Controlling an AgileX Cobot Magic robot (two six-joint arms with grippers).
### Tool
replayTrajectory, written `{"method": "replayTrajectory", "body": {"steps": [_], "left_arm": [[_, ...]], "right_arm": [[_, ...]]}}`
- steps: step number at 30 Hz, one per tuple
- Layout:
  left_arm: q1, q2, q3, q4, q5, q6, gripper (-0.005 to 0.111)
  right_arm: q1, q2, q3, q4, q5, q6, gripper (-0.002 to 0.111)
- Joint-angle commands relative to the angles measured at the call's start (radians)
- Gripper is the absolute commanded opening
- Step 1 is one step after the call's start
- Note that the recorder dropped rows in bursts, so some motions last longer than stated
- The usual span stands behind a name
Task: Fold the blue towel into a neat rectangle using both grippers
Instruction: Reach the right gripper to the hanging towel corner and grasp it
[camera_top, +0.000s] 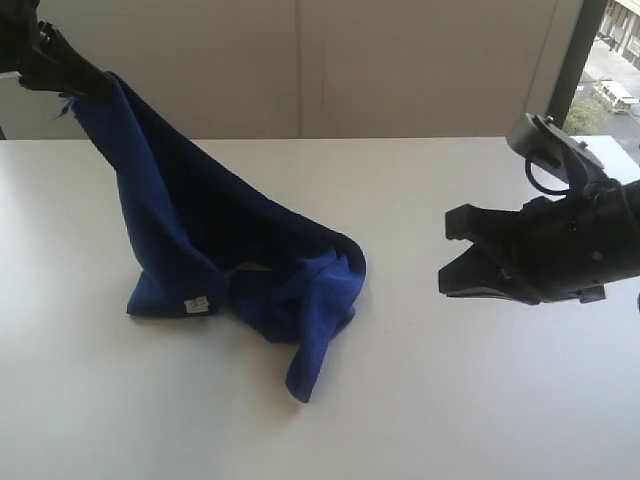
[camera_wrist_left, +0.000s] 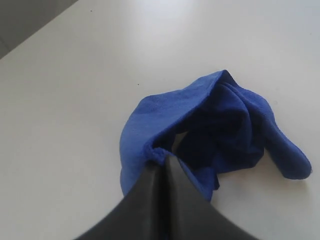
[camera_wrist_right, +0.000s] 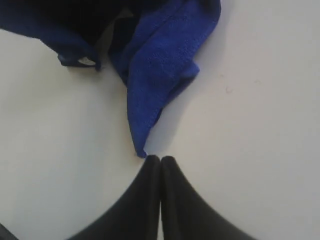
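The blue towel (camera_top: 250, 270) lies bunched on the white table (camera_top: 480, 400). One corner of it is pulled up and to the back left, where my left gripper (camera_top: 92, 84) holds it well above the surface. In the left wrist view the left gripper (camera_wrist_left: 162, 161) is shut on a hem fold, and the rest of the blue towel (camera_wrist_left: 210, 125) hangs down to the table below. My right gripper (camera_top: 447, 255) hovers to the right of the cloth, apart from it. In the right wrist view the right gripper (camera_wrist_right: 161, 159) is shut with nothing in it, just beside a loose towel corner (camera_wrist_right: 142, 150).
A small white tag (camera_top: 197, 303) shows on the towel's front left fold, and the tag (camera_wrist_right: 86, 61) also shows in the right wrist view. A pale wall (camera_top: 300, 60) stands behind the table. A window (camera_top: 615, 60) is at the far right.
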Motion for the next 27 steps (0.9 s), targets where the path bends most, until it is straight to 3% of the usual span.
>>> {"method": "replayTrajectory", "body": {"steps": [1,6,12,18,22,27], "left_arm": [[0.003,-0.014,-0.006,-0.015,0.018,-0.009,0.0],[0.003,-0.014,-0.006,-0.026,0.048,-0.025,0.0],[0.003,-0.014,-0.006,-0.026,0.048,-0.025,0.0],[0.003,-0.014,-0.006,-0.026,0.046,-0.023,0.0],[0.003,-0.014,-0.006,-0.026,0.046,-0.023,0.0],[0.003,-0.014,-0.006,-0.026,0.046,-0.023,0.0]], "right_arm": [[0.003,0.064,-0.01,0.083,-0.066,-0.047,0.0],[0.054,0.14,-0.021,0.189,0.067,-0.41,0.0],[0.181,0.254,-0.022,0.417,0.053,-0.734,0.0],[0.233,0.356,-0.022,0.499,-0.092,-0.757,0.002],[0.24,0.419,-0.022,0.504,-0.084,-0.753,0.018],[0.24,0.464,-0.022,0.532,-0.059,-0.751,0.048]]}}
